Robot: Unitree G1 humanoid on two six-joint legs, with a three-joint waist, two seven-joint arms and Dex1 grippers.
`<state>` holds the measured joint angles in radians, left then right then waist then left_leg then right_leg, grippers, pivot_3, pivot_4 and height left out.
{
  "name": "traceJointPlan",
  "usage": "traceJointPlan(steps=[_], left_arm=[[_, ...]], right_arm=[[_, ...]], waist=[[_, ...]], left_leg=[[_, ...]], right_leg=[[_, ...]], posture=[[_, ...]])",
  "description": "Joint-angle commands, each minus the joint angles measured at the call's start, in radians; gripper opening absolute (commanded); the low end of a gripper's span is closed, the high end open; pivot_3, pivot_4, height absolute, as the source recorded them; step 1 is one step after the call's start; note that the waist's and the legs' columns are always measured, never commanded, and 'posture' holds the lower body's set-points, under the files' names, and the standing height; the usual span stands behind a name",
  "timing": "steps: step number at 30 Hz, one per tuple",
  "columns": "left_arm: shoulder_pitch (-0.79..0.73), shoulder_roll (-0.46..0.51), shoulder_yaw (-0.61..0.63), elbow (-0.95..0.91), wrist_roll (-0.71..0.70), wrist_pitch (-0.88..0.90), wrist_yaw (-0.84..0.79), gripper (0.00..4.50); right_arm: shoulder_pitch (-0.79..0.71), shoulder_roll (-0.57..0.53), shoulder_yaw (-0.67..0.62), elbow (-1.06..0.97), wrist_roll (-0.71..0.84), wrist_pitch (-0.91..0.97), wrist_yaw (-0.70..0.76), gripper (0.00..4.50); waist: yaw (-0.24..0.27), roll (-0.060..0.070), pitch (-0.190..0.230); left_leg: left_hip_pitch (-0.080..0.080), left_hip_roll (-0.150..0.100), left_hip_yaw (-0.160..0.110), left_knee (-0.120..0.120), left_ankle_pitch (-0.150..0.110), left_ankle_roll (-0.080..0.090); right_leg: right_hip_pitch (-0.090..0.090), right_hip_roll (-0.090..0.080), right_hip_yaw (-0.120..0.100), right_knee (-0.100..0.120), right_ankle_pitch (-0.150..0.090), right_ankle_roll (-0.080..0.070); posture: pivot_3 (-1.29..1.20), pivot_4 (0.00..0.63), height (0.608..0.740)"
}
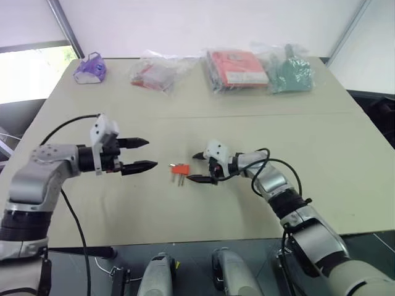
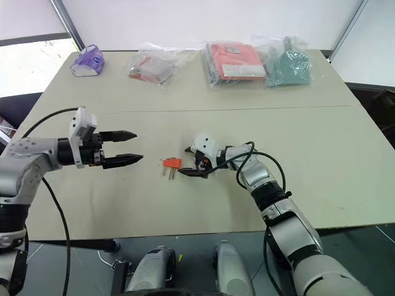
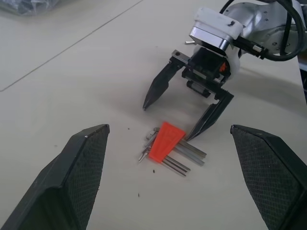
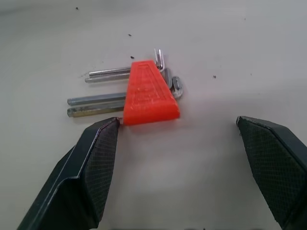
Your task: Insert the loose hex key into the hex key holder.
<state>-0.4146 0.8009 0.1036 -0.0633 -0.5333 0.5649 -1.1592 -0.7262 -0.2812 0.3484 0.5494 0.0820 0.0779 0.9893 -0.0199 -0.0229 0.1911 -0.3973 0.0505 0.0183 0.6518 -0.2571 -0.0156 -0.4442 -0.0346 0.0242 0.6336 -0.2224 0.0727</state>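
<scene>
Right wrist view shows the orange holder (image 4: pixel 149 93) lying just before the right gripper's (image 4: pixel 177 163) wide, empty jaws, not yet grasped; the left gripper (image 1: pixel 143 154) also stands wide, and I cannot tell any loose key apart.

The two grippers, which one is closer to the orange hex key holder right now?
The right gripper: it sits beside the holder, while the left gripper hangs farther off.

Nothing readable anywhere here – no text, brand or number comes through. The orange holder (image 4: pixel 149 95) sitting just ahead of the right gripper's (image 4: pixel 184 139) fingertips has a faint raised pattern on its top face, but I can't make it out as letters. The red packet (image 1: pixel 237 68), well beyond both grippers, has a pale label patch – too small to read.
</scene>
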Motion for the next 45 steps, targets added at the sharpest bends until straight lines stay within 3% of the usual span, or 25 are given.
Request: traceJointPlan(steps=[1,4,8,18,23,28,36,45], left_arm=[[-0.003,0.002,0.032,-0.035,-0.017,-0.001,0.021,4.22],[-0.006,-0.004,0.026,-0.028,-0.015,-0.009,0.033,4.28],[-0.007,-0.008,0.021,-0.025,-0.012,-0.014,0.041,4.28],[-0.069,-0.039,0.005,0.109,0.023,-0.067,0.042,4.28],[-0.174,-0.085,0.028,0.205,-0.037,-0.016,0.027,4.28],[-0.312,-0.141,0.003,0.365,-0.044,-0.002,-0.024,4.28],[-0.540,-0.250,-0.075,0.652,0.045,-0.108,-0.148,4.28],[-0.640,-0.311,-0.078,0.792,0.098,-0.167,-0.219,4.28]], right_arm=[[-0.022,0.027,-0.012,0.011,-0.013,-0.026,-0.001,4.06],[-0.015,0.047,-0.012,0.025,-0.021,-0.037,-0.002,3.17],[0.003,0.060,-0.006,0.021,-0.043,-0.059,-0.002,1.06],[0.009,-0.017,-0.020,-0.139,-0.140,-0.155,-0.066,1.00],[-0.077,-0.164,-0.064,-0.225,-0.317,-0.322,-0.258,1.00],[-0.110,-0.256,-0.077,-0.203,-0.392,-0.521,-0.373,1.00],[-0.118,-0.274,-0.111,-0.215,-0.366,-0.631,-0.403,1.00],[-0.085,-0.273,-0.118,-0.295,-0.342,-0.628,-0.397,1.00]], waist=[[0.000,0.000,0.000],[-0.001,0.000,0.000],[0.000,0.000,0.000],[0.005,0.000,0.000],[0.005,0.000,0.000],[0.004,-0.001,0.000],[-0.001,-0.001,0.000],[0.001,-0.001,0.000]], left_leg=[[0.001,0.000,0.000,0.000,0.000,0.000],[0.003,0.001,0.000,-0.001,0.000,0.000],[0.004,0.001,0.000,-0.001,0.000,0.000],[0.004,0.001,0.000,-0.001,0.000,0.000],[0.003,0.001,0.001,0.000,0.000,0.000],[0.003,0.001,0.001,-0.001,0.000,0.000],[0.004,0.001,0.001,-0.002,0.000,0.000],[0.004,0.001,0.001,-0.002,0.000,0.000]], right_leg=[[0.000,0.000,0.000,0.000,0.000,0.000],[0.001,0.002,0.001,0.001,0.000,-0.001],[0.001,0.002,0.001,0.001,0.001,-0.002],[0.002,0.003,0.001,0.001,0.001,-0.002],[0.002,0.002,0.002,0.000,0.001,-0.002],[0.001,0.003,0.002,0.000,0.001,-0.002],[0.001,0.004,0.003,0.000,0.001,-0.002],[0.001,0.004,0.003,0.000,0.001,-0.002]], posture=[[0.00,0.150,0.740],[0.00,0.150,0.740],[0.00,0.150,0.740],[0.00,0.150,0.740],[0.00,0.150,0.740],[0.00,0.150,0.740],[0.00,0.150,0.740],[0.00,0.150,0.740]])
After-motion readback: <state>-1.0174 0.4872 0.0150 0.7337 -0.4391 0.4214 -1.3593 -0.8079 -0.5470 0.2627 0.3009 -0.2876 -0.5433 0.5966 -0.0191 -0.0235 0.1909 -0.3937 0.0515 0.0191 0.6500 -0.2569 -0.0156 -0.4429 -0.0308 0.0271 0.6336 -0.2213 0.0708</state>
